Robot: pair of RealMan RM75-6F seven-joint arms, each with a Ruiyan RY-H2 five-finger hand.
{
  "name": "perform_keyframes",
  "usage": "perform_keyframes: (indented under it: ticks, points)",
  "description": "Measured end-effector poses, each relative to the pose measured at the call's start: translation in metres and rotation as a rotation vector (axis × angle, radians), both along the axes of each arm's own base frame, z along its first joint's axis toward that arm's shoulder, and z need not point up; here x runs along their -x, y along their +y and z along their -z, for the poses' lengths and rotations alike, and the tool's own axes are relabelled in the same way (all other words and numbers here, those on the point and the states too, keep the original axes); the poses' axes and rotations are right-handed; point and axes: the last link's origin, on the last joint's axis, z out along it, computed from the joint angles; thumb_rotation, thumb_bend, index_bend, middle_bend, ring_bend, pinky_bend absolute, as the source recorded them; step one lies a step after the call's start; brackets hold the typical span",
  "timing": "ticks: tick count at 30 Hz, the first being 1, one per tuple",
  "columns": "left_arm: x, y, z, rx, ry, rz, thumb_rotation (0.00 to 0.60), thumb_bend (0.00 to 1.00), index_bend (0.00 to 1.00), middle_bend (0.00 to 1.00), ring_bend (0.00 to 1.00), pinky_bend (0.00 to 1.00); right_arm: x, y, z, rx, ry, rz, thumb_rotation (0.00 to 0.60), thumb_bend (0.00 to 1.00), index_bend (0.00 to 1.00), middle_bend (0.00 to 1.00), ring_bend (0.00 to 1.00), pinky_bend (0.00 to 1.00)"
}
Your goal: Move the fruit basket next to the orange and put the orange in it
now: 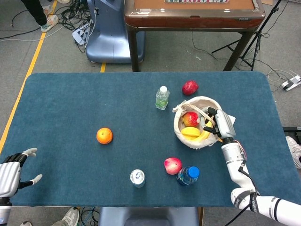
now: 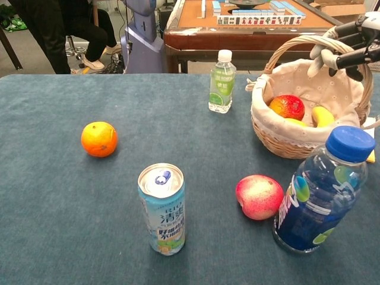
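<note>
The wicker fruit basket (image 1: 178, 128) with a cloth lining stands right of centre and holds a red apple and bananas. My right hand (image 1: 221, 125) is at its right side, fingers curled around the handle. In the chest view the right hand (image 2: 347, 44) grips the top of the handle, and the basket (image 2: 285, 139) leans slightly left. The orange (image 1: 104, 135) lies alone on the blue cloth well left of the basket, and shows as the orange (image 2: 99, 139) at mid left. My left hand (image 1: 10, 172) hovers open at the front left table edge, holding nothing.
A green-label bottle (image 1: 162, 98) stands behind and left of the basket, with a red apple (image 1: 190, 87) behind it. In front sit a pink apple (image 1: 172, 165), a blue-capped bottle (image 1: 188, 174) and a drink can (image 1: 137, 177). A wooden table (image 1: 193, 14) stands beyond.
</note>
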Motion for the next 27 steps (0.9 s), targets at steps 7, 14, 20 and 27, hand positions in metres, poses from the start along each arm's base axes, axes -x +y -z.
perform_keyframes:
  ticks: [7,14,20,27]
  points:
    - [0.0,0.0,-0.001,-0.002,0.0,0.004,0.6,0.07,0.28,0.34,0.3,0.28,-0.017,0.003,-0.009,0.004,-0.039,-0.036,0.6,0.58,0.54,0.56,0.59,0.84]
    - [0.0,0.0,-0.003,-0.008,-0.001,0.004,0.6,0.07,0.28,0.34,0.3,0.28,-0.047,0.0,-0.013,-0.031,-0.086,-0.087,0.6,0.58,0.54,0.56,0.59,0.84]
    - [0.001,-0.001,-0.005,-0.014,-0.001,0.003,0.6,0.07,0.28,0.34,0.3,0.28,-0.071,-0.006,-0.008,-0.045,-0.094,-0.125,0.6,0.58,0.54,0.56,0.59,0.84]
    - [0.003,-0.003,-0.006,-0.02,-0.002,-0.002,0.6,0.07,0.28,0.34,0.3,0.28,-0.099,-0.012,0.004,-0.072,-0.106,-0.157,0.6,0.58,0.54,0.56,0.59,0.84]
